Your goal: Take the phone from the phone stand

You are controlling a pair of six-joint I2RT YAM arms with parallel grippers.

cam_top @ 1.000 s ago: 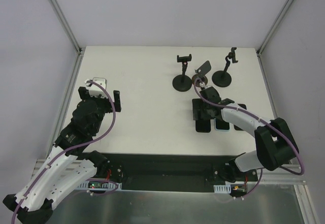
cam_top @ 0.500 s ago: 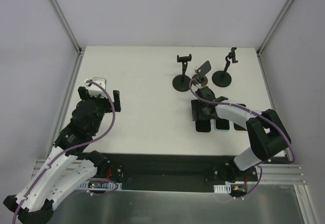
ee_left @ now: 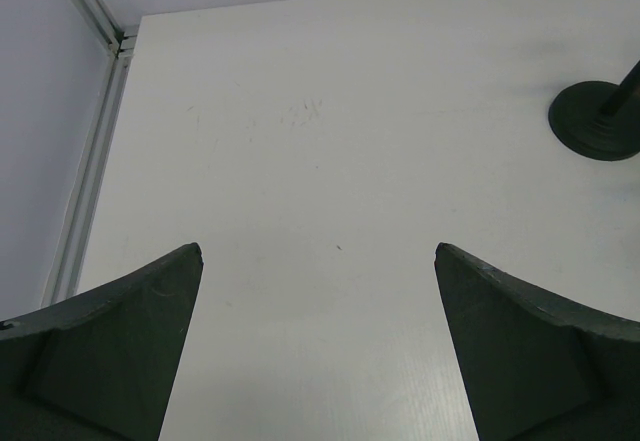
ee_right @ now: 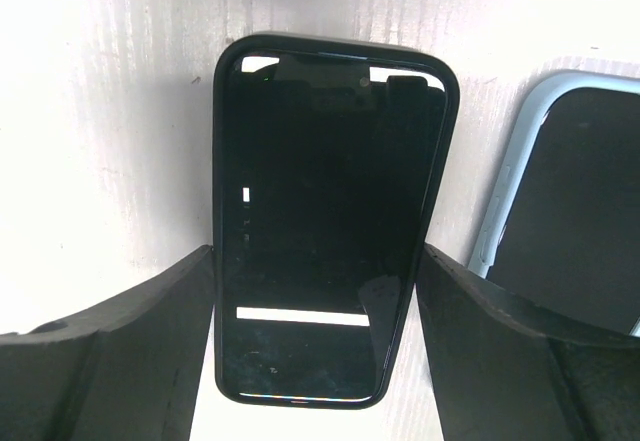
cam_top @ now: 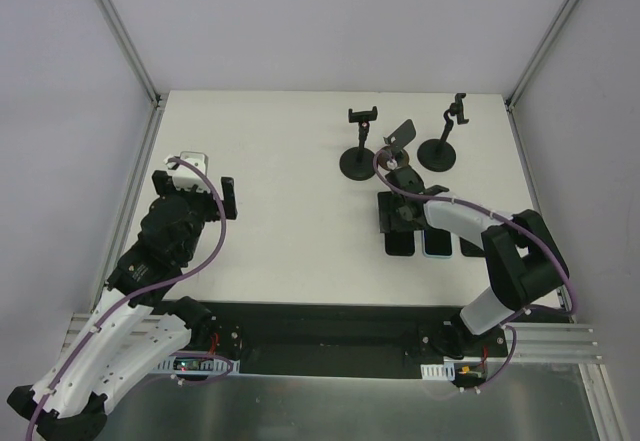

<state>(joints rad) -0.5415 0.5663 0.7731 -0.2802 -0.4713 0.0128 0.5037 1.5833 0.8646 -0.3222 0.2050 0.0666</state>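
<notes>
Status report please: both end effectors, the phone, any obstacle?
Left end effector open, over table. Right end effector astride black phone lying flat; grip unclear. Blue-cased phone close beside.

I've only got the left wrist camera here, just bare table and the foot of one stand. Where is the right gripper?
Observer: The right gripper straddles a black phone lying flat on the table, fingers along its long sides.
Operator: Anything next to it?
Observer: A light blue phone lies flat just beside it.
Operator: And the stands?
Observer: The left stand, middle stand and right stand at the back hold no phone that I can see.
</notes>
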